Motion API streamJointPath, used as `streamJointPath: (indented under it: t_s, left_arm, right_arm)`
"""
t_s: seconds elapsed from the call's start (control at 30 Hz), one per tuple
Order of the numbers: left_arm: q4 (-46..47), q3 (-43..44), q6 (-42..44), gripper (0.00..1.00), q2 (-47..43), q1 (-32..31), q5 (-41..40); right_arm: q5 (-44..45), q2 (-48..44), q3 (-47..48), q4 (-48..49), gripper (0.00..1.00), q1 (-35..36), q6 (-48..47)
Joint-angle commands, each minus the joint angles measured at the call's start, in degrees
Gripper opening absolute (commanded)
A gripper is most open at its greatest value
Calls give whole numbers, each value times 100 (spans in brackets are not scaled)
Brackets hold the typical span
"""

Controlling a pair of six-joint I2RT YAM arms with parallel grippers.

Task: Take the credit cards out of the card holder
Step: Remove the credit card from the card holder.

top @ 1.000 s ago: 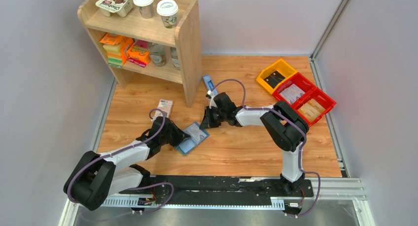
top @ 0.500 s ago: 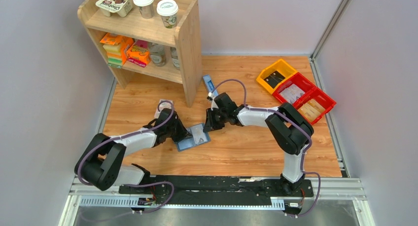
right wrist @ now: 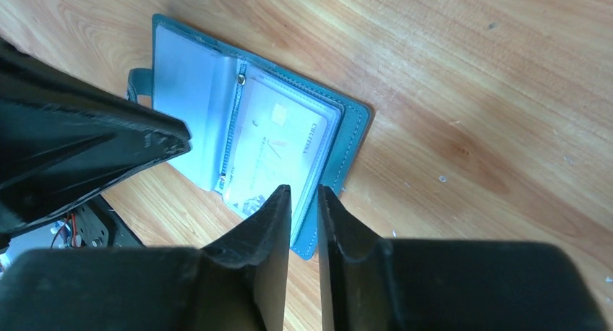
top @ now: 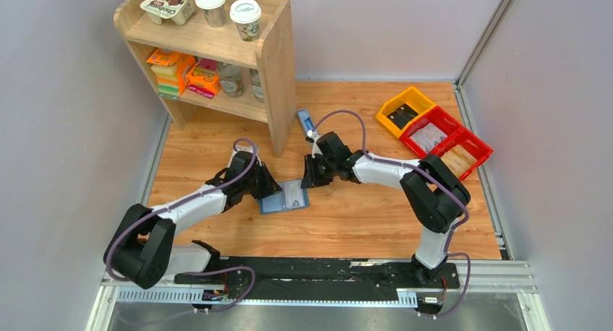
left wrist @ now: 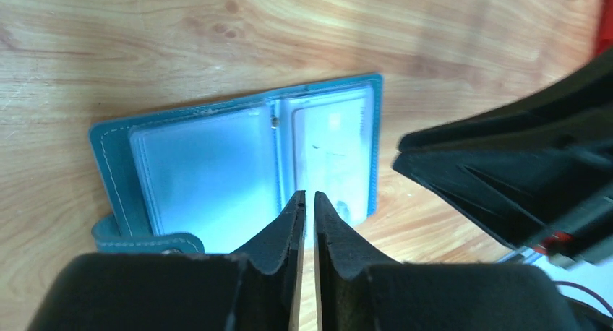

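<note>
1. Left gripper [left wrist: 309,195] — poised at the left end of the card holder [top: 285,197]; jaws a thin slit apart, gripping nothing; judged to be placed to steady the holder while a card is drawn.
2. Card holder — one, lying opened flat on the table [top: 361,215] between the two grippers, pockets upward so the contents can be reached; two clear pocket panels show; one pale card [right wrist: 278,143] is visible in the panel nearer the right gripper [right wrist: 303,190]; the other panel's contents cannot be told.
3. Right gripper — over the holder's right edge; jaws a little apart and empty; probably lining up on that card.
4. Bins [top: 413,91] — three, one yellow and two red, side by side at far right; seemingly uninvolved.
</note>
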Motion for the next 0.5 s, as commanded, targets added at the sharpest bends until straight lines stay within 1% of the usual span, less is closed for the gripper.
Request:
streamJointPath:
  t_s: [0.0, 0.1, 0.27, 0.37, 0.4, 0.47]
  left_arm:
    - [-215, 75, 174, 17, -655, 28, -79]
    - [-128, -40, -19, 17, -840, 37, -27]
    - [-92, -224, -221, 17, -639, 37, 79]
    - [-162, -391, -388, 17, -507, 37, -96]
    - [-250, -409, -406, 17, -446, 46, -210]
    - [-407, -418, -415, 12, -332, 63, -368]
  right_arm:
    - [-6, -148, 211, 29, 17, 17, -92]
    - [-103, -61, 185, 117, 12, 17, -40]
    - [-279, 177, 141, 328, 10, 17, 48]
    - [-419, 300, 71, 495, 10, 17, 118]
    - [-446, 352, 62, 548, 10, 17, 136]
    - [-464, 440, 36, 583, 10, 17, 162]
